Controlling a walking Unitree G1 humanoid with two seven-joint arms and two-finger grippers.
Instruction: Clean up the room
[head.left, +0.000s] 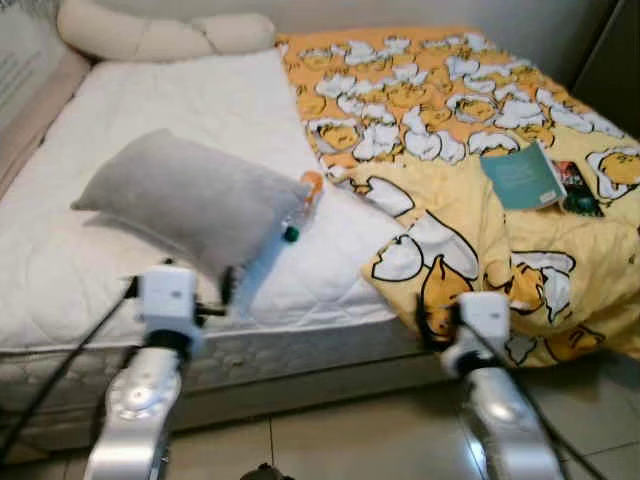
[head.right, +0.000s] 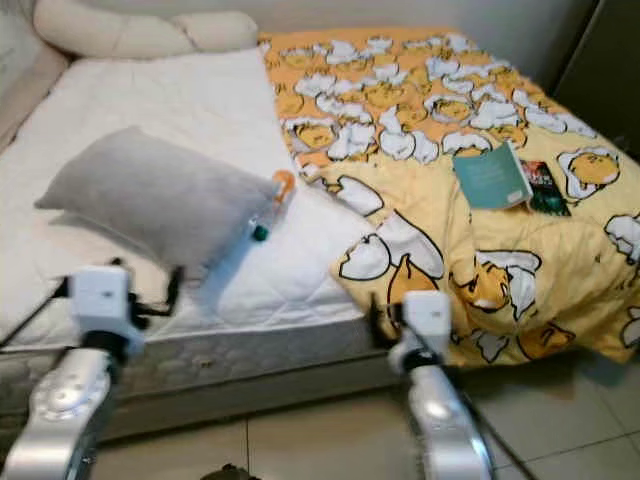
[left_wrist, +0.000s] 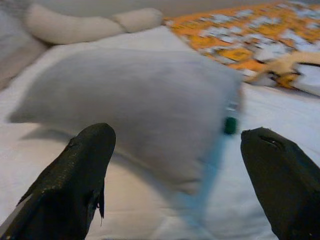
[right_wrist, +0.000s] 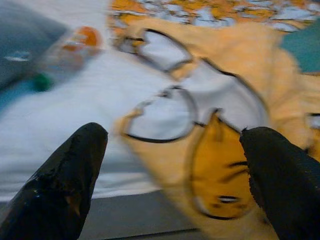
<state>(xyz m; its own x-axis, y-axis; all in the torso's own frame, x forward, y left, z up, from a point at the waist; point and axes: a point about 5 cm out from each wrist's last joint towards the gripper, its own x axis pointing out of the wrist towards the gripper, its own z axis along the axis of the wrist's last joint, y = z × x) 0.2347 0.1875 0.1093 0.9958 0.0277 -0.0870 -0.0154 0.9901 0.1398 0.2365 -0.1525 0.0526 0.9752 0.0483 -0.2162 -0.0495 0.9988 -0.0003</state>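
- Here, left gripper (left_wrist: 175, 175) spread wide before grey pillow (head.left: 190, 200) on bed (head.left: 200, 100).
- Right gripper (right_wrist: 172, 175) spread wide facing yellow blanket (head.left: 480, 200).
- Bottle (head.left: 300, 207) beside pillow.

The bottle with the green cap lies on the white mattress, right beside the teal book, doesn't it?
Not quite. The bottle does lie on the white mattress, green cap and all, but it is beside the grey pillow, not the book. The teal book lies apart from it, on the yellow duvet. The left eye view shows this.
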